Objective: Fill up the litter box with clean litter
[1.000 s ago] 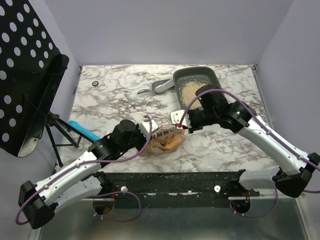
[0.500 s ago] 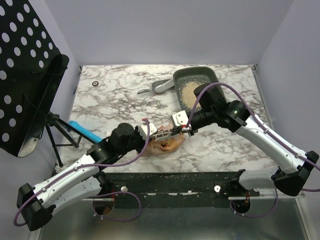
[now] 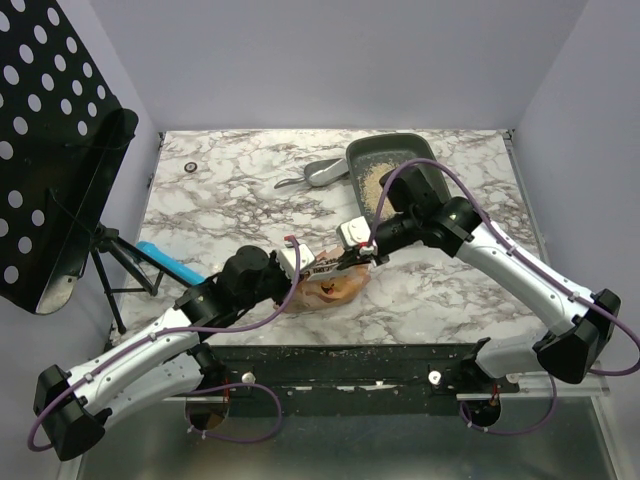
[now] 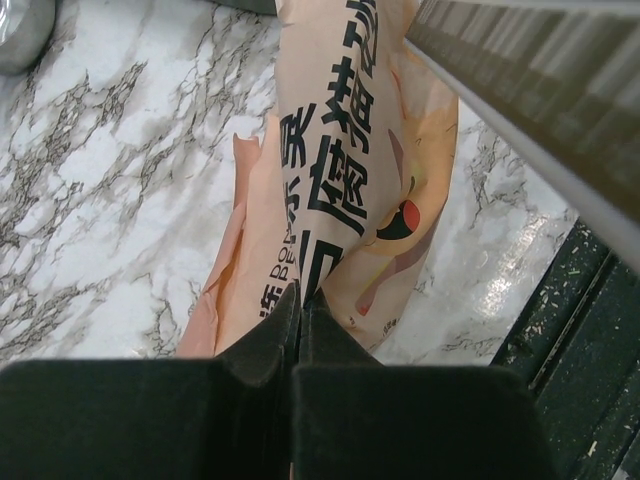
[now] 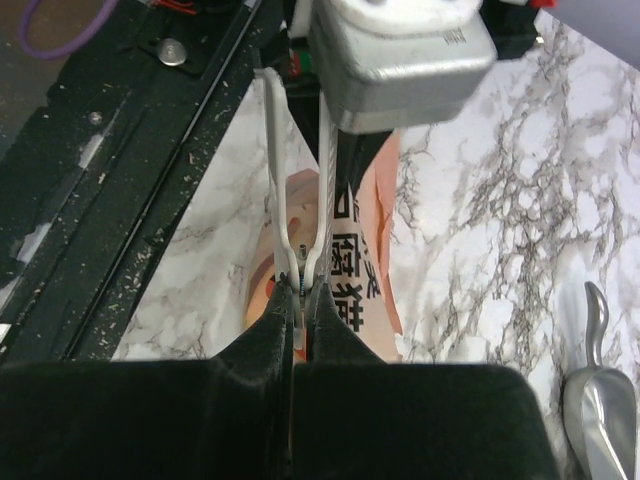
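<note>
Litter box (image 3: 400,152), holding a pale heap of clean litter (image 3: 375,182), is found at one o'clock from the printed bag (image 3: 335,288), which is clamped along its top by the left jaws and right jaws, the right arm (image 3: 500,260) being nearer the box.

— Both arms are angled in toward the middle, left gripper (image 4: 300,300) low, fingers pressed together on the bag (image 4: 340,180)!
— And the right gripper (image 5: 300,292) meets it nose to nose, jaws pinched tight on that bag's edge
</note>
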Available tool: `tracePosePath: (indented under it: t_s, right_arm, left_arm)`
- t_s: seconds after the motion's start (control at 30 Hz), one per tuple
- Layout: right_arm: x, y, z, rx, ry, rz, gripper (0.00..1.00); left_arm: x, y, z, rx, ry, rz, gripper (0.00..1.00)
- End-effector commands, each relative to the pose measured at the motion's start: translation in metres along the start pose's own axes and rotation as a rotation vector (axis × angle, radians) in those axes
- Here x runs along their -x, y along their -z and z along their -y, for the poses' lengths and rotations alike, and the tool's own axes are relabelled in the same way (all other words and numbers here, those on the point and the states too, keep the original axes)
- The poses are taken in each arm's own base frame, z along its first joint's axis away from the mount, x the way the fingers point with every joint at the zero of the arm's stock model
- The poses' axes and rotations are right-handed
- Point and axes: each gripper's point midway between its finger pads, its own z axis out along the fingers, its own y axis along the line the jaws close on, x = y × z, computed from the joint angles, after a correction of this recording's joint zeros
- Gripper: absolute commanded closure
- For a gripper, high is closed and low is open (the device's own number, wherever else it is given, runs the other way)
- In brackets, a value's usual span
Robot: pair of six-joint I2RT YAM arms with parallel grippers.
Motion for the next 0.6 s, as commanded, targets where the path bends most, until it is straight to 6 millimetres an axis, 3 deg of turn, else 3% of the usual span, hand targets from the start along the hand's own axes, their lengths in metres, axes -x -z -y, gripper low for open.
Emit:
tracePosePath:
  t_s: [0.0,0.27,0.57]
  right_arm:
    - [-0.004,0.008,0.012,-0.058,0.056,0.016,1.0]
    - [-0.017,0.023,0.008,-0.114,0.038,-0.011,1.0]
    - [0.006,0.03,0.009,-0.13,0.08,0.113,1.0]
  left_arm:
    - [0.024,0.0,-0.001,0.008,-0.022,0.073,1.0]
    - [0.023,-0.001,-0.006,0.031,-0.018,0.066,1.0]
    - [0.023,0.0,-0.006,0.035,-0.016,0.068,1.0]
